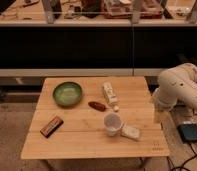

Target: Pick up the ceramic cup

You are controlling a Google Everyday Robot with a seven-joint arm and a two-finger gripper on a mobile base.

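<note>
The gripper [157, 112] is hanging by the bench's [82, 142] right edge, open or closed I cannot tell; the cup [112, 123] is standing lower centre.

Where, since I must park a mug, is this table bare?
Bare: the front edge between the brown case and the ceramic cup; the far right corner past the white tube. Crowded: around the cup, white block and brown pod. The gripper hangs by the right edge.
</note>
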